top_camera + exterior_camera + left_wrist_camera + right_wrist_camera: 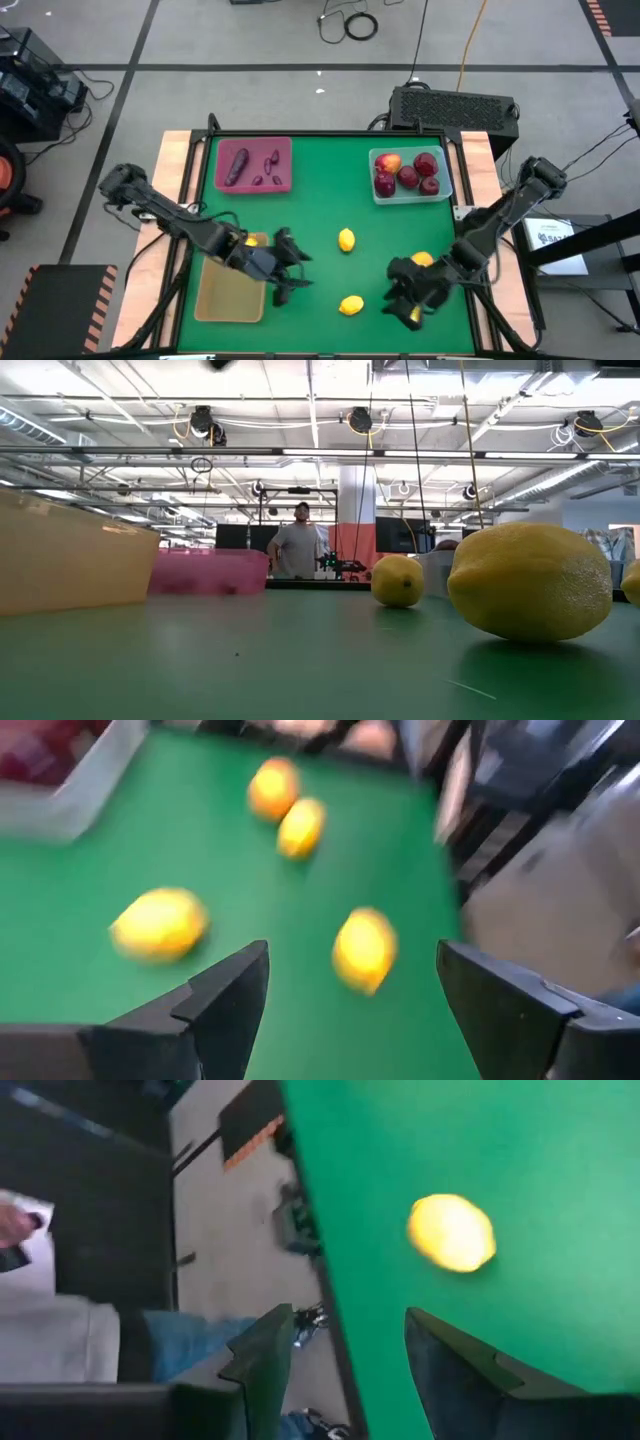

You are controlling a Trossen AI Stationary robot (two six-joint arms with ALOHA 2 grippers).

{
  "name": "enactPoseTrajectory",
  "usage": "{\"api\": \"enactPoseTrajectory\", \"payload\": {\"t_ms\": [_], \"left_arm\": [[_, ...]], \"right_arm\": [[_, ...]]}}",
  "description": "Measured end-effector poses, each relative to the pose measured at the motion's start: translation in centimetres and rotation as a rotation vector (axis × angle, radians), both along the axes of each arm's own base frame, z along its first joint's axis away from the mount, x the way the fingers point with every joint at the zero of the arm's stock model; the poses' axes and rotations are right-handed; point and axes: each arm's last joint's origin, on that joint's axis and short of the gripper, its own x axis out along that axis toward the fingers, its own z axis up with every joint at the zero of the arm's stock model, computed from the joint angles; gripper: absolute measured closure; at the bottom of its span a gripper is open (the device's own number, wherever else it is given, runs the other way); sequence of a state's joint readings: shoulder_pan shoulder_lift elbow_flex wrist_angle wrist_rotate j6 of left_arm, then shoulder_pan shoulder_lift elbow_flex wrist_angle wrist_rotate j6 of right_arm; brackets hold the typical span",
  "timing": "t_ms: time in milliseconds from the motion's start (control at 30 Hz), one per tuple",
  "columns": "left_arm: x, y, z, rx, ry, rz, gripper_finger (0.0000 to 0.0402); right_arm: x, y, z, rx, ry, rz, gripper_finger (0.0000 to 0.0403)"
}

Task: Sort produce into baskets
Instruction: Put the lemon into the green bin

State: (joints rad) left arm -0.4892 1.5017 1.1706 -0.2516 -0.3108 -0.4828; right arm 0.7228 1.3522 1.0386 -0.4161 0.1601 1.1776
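Note:
Loose lemons lie on the green table: one in the middle (346,239), one nearer the front (351,305) and one by the right arm (421,259). My left gripper (298,268) is open and empty above the table, between the tan tray (230,295) and the lemons, which show ahead of it in the left wrist view (364,948). My right gripper (402,296) is open and empty near the front right. The front lemon (452,1232) shows beyond its fingers. The maroon tray (252,185) holds purple vegetables (237,165). The clear tray (445,188) holds red apples (408,178).
In the low view the tan tray (70,565), maroon tray (210,572) and two lemons (530,580) (398,580) stand on the table. A person (298,545) stands far behind it. The right wrist view shows the table's edge (320,1270) and the floor beyond.

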Motion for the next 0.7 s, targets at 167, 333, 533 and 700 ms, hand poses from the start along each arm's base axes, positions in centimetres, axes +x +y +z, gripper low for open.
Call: {"api": "enactPoseTrajectory", "payload": {"t_ms": [167,333,533,700], "left_arm": [[5.5,-0.8,-1.0,-0.085,-0.169,-0.036,0.0107],[12.0,-0.8,-1.3,-0.044,-0.227,-0.079,0.0107],[18.5,-0.7,-1.9,0.074,-0.215,-0.144,0.0107],[22.1,0.0,-4.8,0.142,-0.207,-0.142,0.0107]], "right_arm": [[-2.9,1.2,1.3,-0.073,-0.094,0.061,0.0218],[-5.6,1.4,2.3,-0.149,-0.163,0.030,0.0218],[-7.4,1.3,2.6,-0.150,-0.152,-0.013,0.0218],[-8.1,1.6,2.6,-0.184,-0.201,-0.066,0.0218]]}}
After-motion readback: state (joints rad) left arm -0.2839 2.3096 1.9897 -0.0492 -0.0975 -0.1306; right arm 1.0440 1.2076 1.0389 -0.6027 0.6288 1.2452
